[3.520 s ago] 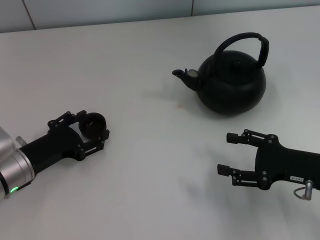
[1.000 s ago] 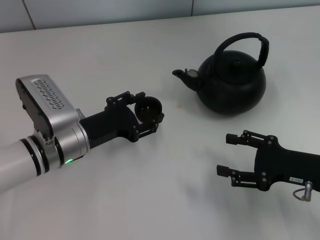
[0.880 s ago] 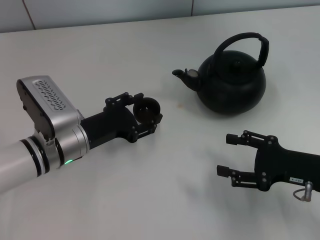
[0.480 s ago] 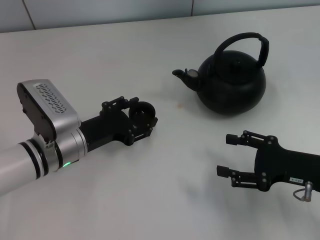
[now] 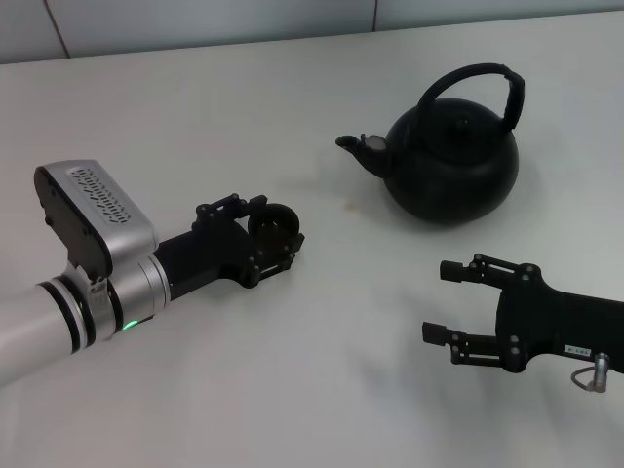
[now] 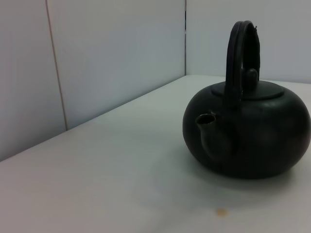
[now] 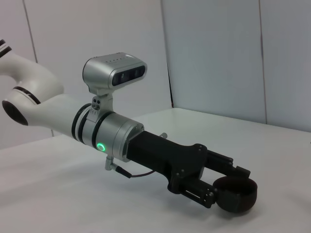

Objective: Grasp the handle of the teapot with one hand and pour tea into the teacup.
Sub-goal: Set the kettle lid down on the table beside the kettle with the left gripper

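- Teapot (image 5: pixel 450 164) stands upright on the white tabletop (image 5: pixel 292 390), far right of centre, its short spout (image 5: pixel 363 150) pointing toward the robot's left, its arched handle (image 5: pixel 473 88) free.
- Left gripper (image 5: pixel 271 237) lies low over the tabletop, jaws closed around the small dark teacup (image 5: pixel 272 226); the cup seems to rest on the surface, though contact is hard to judge.
- Right gripper (image 5: pixel 458 303) waits near the teapot, jaws spread, holding nothing.
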{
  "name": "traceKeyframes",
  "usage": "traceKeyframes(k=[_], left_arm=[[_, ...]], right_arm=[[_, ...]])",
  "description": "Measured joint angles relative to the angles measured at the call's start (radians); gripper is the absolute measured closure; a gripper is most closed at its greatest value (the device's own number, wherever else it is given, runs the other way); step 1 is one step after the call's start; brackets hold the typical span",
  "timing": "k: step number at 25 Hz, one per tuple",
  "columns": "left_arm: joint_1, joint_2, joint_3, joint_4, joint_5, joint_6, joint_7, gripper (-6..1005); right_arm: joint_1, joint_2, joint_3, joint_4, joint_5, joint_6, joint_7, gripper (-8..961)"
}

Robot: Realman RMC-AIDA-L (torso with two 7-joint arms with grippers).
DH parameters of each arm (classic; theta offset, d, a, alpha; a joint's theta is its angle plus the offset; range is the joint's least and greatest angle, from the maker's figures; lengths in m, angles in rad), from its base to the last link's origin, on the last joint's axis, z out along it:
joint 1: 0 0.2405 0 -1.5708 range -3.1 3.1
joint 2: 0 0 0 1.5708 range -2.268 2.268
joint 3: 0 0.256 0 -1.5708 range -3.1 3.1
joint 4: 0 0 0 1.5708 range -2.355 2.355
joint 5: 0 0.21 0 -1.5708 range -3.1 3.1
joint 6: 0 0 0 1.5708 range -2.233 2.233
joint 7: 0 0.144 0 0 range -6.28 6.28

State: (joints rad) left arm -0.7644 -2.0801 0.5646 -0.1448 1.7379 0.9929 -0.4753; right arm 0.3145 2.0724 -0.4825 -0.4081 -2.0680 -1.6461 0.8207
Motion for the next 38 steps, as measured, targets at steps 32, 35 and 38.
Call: traceKeyframes(k=[32, 35, 38], left_arm=[[0.0, 0.0, -0.051, -0.024, 0.0, -0.022, 0.018, 159], [0.004, 0.0, -0.052, -0.022, 0.0, -0.001, 0.018, 142], [0.007, 0.0, -0.053, -0.02, 0.0, 0.011, 0.018, 141]], right_arm=[[0.002, 0.0, 0.001, 0.002, 0.0, 0.0, 0.0, 145], [0.002, 0.0, 0.001, 0.002, 0.0, 0.0, 0.0, 145], [0.002, 0.0, 0.001, 0.001, 0.0, 0.001, 0.0, 145]])
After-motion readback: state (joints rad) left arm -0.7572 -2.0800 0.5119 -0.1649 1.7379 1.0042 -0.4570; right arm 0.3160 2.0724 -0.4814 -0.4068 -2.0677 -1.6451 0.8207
